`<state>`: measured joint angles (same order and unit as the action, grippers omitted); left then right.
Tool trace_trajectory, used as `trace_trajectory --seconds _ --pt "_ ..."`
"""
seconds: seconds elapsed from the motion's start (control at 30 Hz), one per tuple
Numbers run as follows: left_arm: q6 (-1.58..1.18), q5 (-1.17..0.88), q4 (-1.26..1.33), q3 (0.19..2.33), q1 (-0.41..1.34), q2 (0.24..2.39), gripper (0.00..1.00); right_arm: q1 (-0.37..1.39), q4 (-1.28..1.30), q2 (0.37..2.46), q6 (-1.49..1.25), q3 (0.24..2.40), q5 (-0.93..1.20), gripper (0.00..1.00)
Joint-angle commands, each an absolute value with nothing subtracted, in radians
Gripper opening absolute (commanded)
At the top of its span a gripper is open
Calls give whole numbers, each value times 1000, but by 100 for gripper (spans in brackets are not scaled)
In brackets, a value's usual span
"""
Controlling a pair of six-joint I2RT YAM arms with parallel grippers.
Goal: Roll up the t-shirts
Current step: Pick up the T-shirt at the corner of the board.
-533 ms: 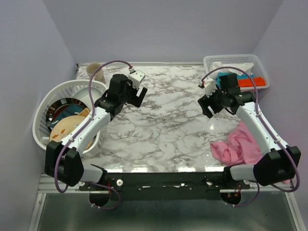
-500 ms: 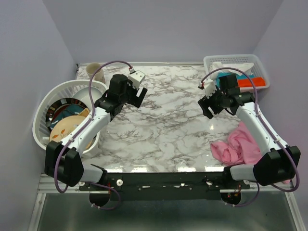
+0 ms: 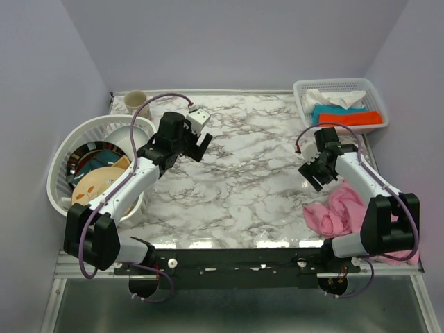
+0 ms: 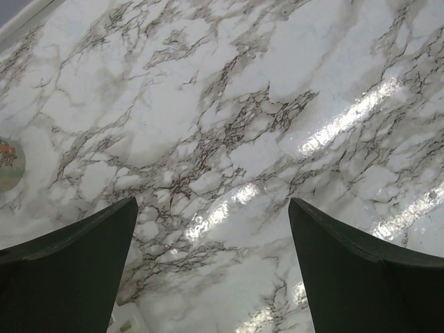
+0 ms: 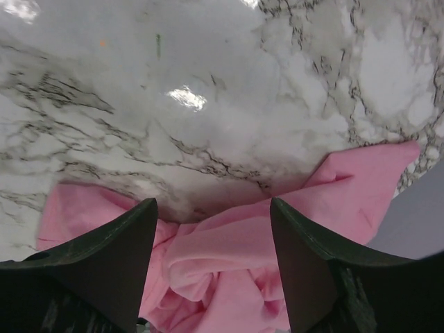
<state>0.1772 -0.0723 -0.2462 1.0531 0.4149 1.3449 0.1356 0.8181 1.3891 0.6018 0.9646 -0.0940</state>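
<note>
1. The right end effector (image 3: 316,175) hangs low over the near right part of the table (image 3: 236,187), jaws spread apart and gripping nothing.
2. In the right wrist view its two dark fingers (image 5: 97,270) frame the shirt (image 5: 229,263): pink fabric fills the gap between them lower down, and bare marble shows beyond the tips. Whether the tips touch the cloth I cannot tell.
3. The shirt lies crumpled in a loose heap at the near right corner of the table, just beside the right forearm (image 3: 361,173) and near that arm's base. It is not rolled; it shows deep folds and one flat flap reaching toward the right.
4. The left end effector (image 3: 201,146) sits above the far left part of the table, well apart from the shirt, jaws at full spread and empty.
5. The left wrist view shows veined marble between its fingers, with bright glare streaks. A sliver of a round thing (image 4: 7,163) at the left edge is too cropped to name.
6. A white tray (image 3: 298,97) at the far right corner holds folded cloths (image 3: 333,111): white, teal and orange.
7. A round white basket (image 3: 59,173) stands at the table's left edge, with plates (image 3: 94,184) and bowls (image 3: 128,135) stacked inside.
8. A beige cup (image 3: 137,104) stands at the far left corner, just behind the basket.
9. Both arms (image 3: 132,184) rise from bases at the near edge and angle inward over the marble.
</note>
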Motion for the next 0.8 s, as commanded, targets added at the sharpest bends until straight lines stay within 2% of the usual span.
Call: trace_trajectory --seconds 0.0,0.27,0.43,0.5,0.57,0.6,0.63,0.77 --pt "196 -101 -264 1028 422 1302 99 31 853 1431 578 965 -209 75" --pt "196 -109 -252 1000 420 1296 99 -43 945 1494 606 923 -264 76" --pt "213 -100 -256 1000 420 1292 99 -43 1087 1445 569 965 -244 77" --pt "218 -98 -250 994 420 1292 99 -43 1112 1433 571 960 -248 75" --pt "215 -103 -244 991 420 1293 99 -43 1153 1430 571 957 -239 46" --pt "216 -109 -244 991 420 1293 99 -43 1173 1433 571 963 -227 28" --pt "213 -112 -242 992 420 1295 99 -43 1213 1440 562 991 -200 1" --pt "213 -115 -238 996 420 1296 99 -19 1242 1468 586 1136 -154 1"
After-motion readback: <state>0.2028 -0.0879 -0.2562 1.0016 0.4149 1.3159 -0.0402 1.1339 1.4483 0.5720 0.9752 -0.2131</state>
